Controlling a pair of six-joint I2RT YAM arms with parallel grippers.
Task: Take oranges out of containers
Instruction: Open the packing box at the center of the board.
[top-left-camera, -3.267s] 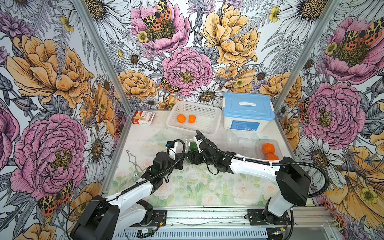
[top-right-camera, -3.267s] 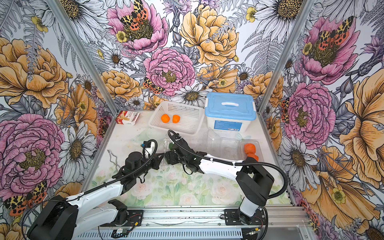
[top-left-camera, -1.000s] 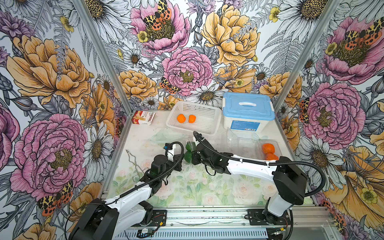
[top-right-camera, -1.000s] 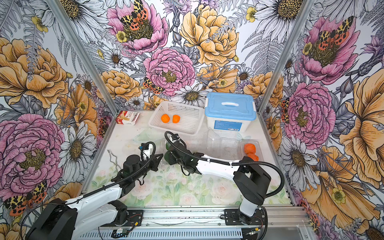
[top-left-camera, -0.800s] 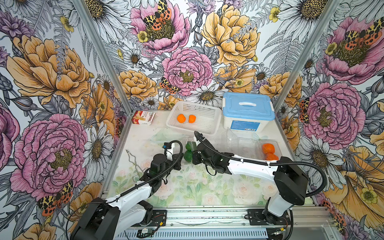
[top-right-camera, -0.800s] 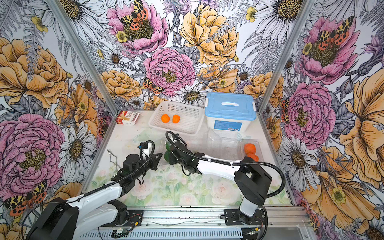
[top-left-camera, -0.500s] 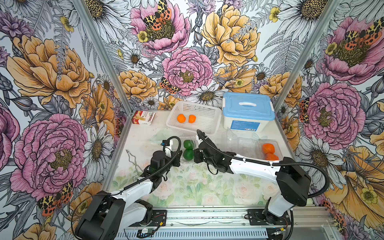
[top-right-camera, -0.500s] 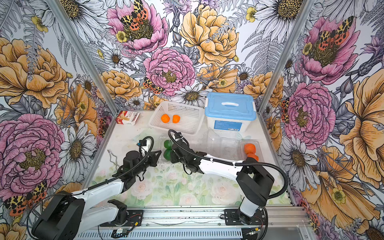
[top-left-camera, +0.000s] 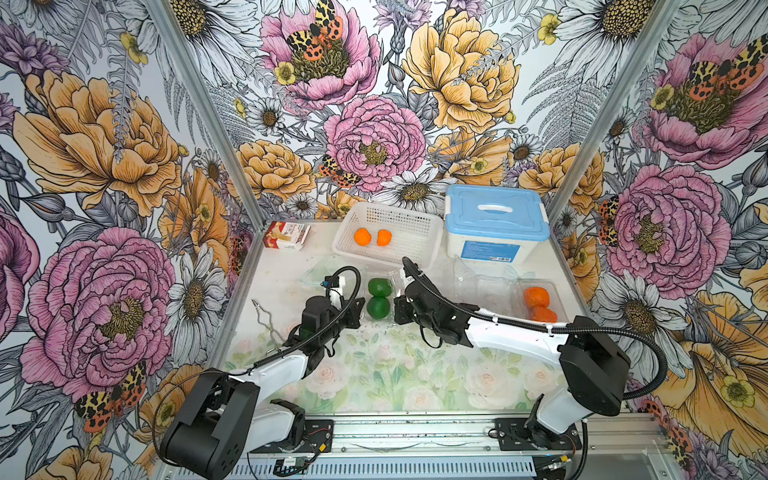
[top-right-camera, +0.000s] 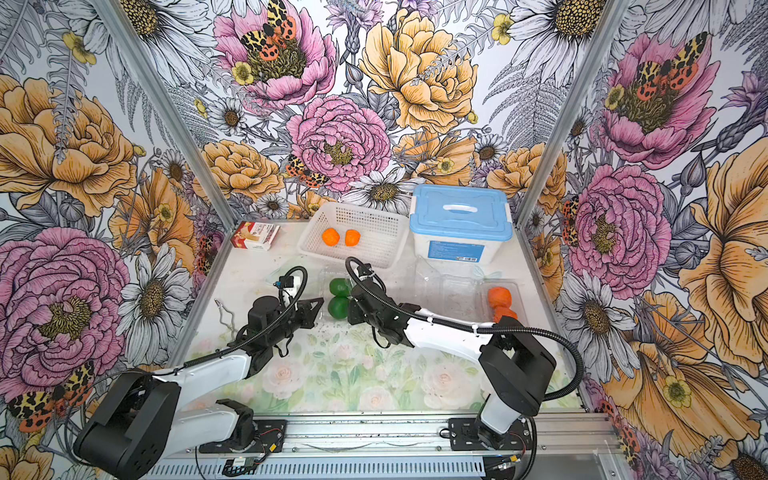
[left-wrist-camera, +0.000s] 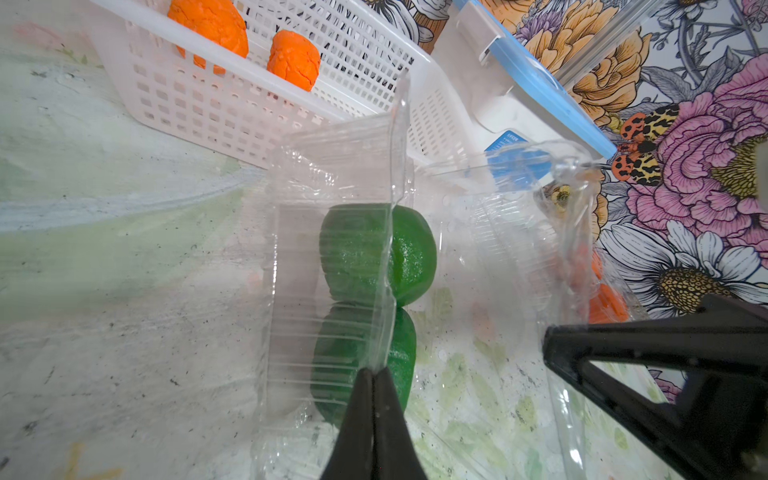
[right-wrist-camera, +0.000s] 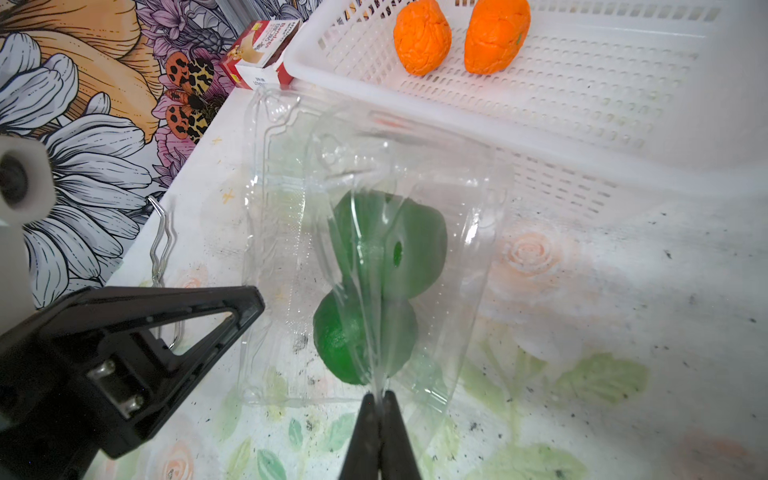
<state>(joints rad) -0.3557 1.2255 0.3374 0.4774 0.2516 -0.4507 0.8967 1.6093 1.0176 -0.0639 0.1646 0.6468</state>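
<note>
Two dark green oranges (top-left-camera: 379, 287) (top-left-camera: 378, 308) lie side by side in a clear clamshell container (top-left-camera: 365, 275) at mid-table. My left gripper (top-left-camera: 358, 309) is shut on one thin plastic edge of it, seen close up in the left wrist view (left-wrist-camera: 374, 372). My right gripper (top-left-camera: 398, 310) is shut on the opposite plastic edge (right-wrist-camera: 379, 395). The green oranges (left-wrist-camera: 374, 249) (right-wrist-camera: 399, 249) show through the plastic between the grippers. A second container (top-left-camera: 555, 291) at the right holds two bright oranges (top-left-camera: 536, 297).
A white perforated basket (top-left-camera: 415, 232) at the back holds two oranges (top-left-camera: 362, 237). A white tub with a blue lid (top-left-camera: 494, 208) stands beside it. An open, empty clamshell (top-left-camera: 484, 286) lies in front of the tub. A small red-and-white box (top-left-camera: 286, 235) and a wire clip (top-left-camera: 266, 320) lie at the left.
Both grippers have drawn apart sideways, the left keeping its plastic edge and the right, open before, now shut on its own. The clamshell has spread open and both green oranges, partly hidden before, now show.
</note>
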